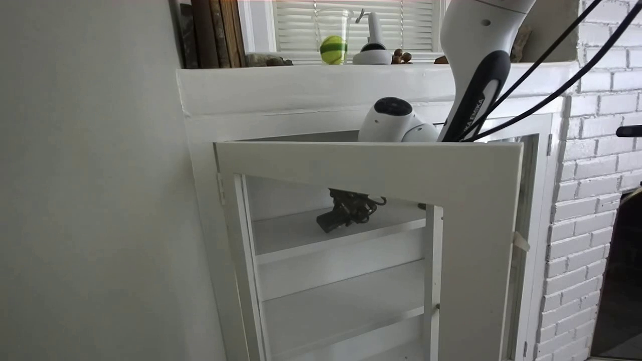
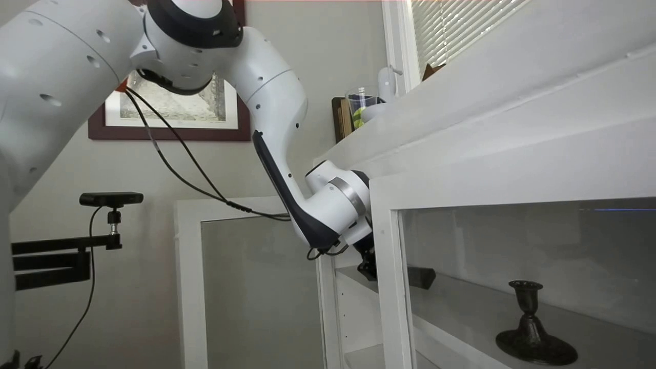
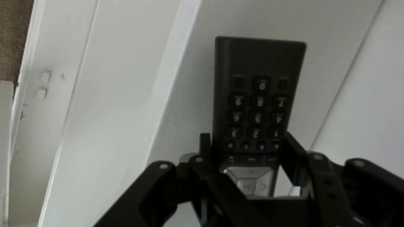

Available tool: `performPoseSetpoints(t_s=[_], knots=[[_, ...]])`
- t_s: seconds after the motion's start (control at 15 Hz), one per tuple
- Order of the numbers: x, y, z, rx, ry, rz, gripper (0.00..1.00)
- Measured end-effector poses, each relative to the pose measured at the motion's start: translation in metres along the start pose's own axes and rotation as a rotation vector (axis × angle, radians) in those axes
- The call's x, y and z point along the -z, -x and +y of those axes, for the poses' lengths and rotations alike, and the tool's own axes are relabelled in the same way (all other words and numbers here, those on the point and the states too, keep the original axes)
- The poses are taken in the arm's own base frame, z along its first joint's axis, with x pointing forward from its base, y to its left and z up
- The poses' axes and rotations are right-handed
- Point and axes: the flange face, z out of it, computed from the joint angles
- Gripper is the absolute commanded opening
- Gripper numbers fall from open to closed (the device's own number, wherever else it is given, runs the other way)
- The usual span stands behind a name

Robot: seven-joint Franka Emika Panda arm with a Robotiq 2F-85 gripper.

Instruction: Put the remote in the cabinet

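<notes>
White cabinet door (image 1: 475,235) open, candlestick (image 2: 533,328), gripped remote (image 3: 257,94)

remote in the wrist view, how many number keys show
10 on the remote: 0 key uppermost, then rows 9-8-7, 6-5-4 and 3-2-1. The end effector hides the remote's lower end; other keys may be there.

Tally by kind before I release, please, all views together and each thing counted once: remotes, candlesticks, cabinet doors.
Remote: 1, held in the gripper
Candlestick: 1
Cabinet doors: 2, the open door and the shut door
Total: 4
</notes>
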Motion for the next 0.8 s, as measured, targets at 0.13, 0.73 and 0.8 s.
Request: performPoseSetpoints(t_s=[0.13, 0.73, 0.8], knots=[[0.0011, -0.0016, -0.0027, -0.016, -0.009, -0.009, 0.36], [-0.0041, -0.0018, 0.0004, -0.037, -0.02, -0.052, 0.29], [-0.0057, -0.0005, 0.0024, -0.036, -0.017, -0.057, 0.29]])
